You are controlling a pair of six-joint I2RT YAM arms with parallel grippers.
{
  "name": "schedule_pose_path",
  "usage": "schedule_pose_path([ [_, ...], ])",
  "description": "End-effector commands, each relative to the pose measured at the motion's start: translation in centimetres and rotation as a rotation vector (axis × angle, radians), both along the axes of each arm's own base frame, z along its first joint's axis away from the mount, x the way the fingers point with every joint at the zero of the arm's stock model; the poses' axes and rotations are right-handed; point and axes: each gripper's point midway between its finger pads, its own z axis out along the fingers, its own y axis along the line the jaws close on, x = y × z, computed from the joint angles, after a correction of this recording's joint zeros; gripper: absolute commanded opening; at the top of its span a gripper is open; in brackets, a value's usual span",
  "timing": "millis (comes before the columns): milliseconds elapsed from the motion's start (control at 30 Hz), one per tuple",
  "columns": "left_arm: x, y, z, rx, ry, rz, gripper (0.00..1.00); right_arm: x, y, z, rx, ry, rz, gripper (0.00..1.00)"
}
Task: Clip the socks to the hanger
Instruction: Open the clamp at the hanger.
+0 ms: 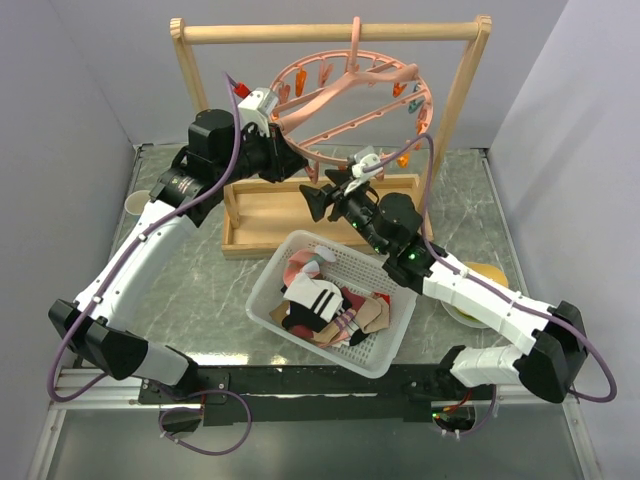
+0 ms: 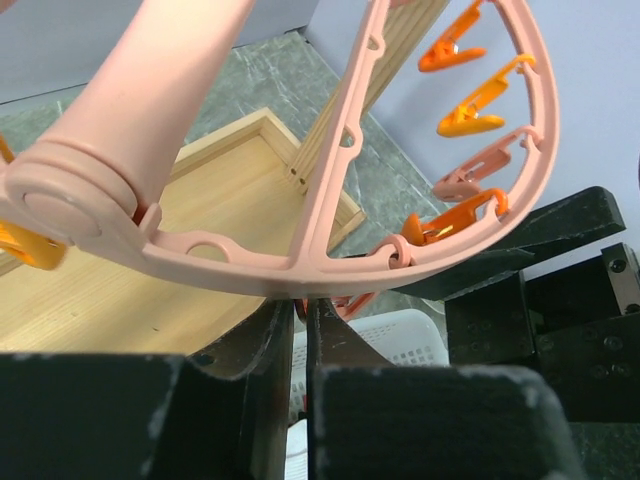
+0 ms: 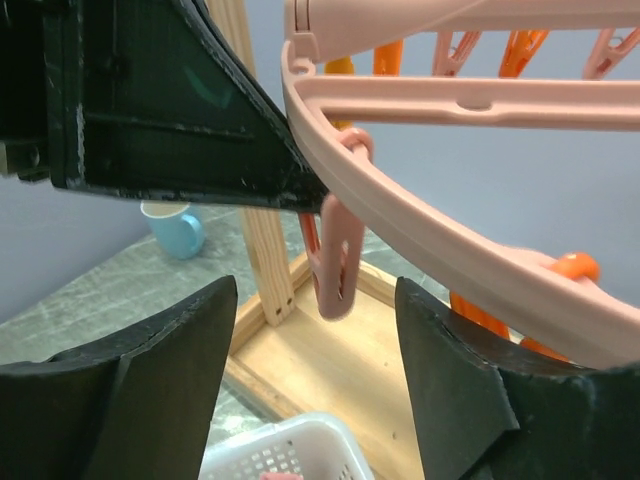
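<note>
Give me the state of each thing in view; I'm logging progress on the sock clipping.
hanger: hung by its hook on the wooden rack, tilted, no sock on it.
clips: closed, empty.
socks: piled in the basket, none clipped.
basket: upright on the table.
left gripper: shut on a pink clip on the hanger's rim.
right gripper: open, empty, a pink clip seen between its fingers.
</note>
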Motion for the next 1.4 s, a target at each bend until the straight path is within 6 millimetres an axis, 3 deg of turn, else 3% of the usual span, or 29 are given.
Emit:
schedule_pose_path([
  [0,-0.7,0.4,3.6,-0.035,-0.099,0.002,0.11,-0.1,-2.5,2.2,0.039,-0.060,-0.052,0.73],
  [133,-1.0,0.4,4.0,-0.045,-0.102,-0.006,0.11,0.6,-3.7,2.4,0.046,-0.060,-0.066,0.73],
  [500,-1.5,-0.1,3.8,-0.061,-0.081,-0.041,0.11,1.0,-1.6,2.9,0.070,-0.032,0.041,0.71],
  [733,-2.2,-0.7,3.9,-0.091,-0.053,-0.080,0.12,1.4,-1.4,2.9,0.080,-0.028,0.035,0.69],
  [900,-2.9,-1.0,3.5,-0.114,-0.011,-0.104,0.12,1.5,-1.1,3.4,0.086,-0.032,0.042,0.59],
  [1033,-3.3,-1.0,4.0,-0.129,-0.009,-0.113,0.13,1.6,-0.8,3.1,0.079,-0.022,0.051,0.40],
  [1133,-3.7,-0.8,4.5,-0.137,-0.012,-0.113,0.23,1.5,-1.0,2.7,0.079,-0.016,0.047,0.23],
  [1267,-4.6,-0.6,4.2,-0.147,0.013,-0.128,0.62,1.6,-1.1,2.6,0.072,-0.012,0.039,0.12],
  [1367,-5.2,-0.7,4.1,-0.158,0.030,-0.144,0.74,1.7,-1.3,2.4,0.068,-0.006,0.028,0.10],
])
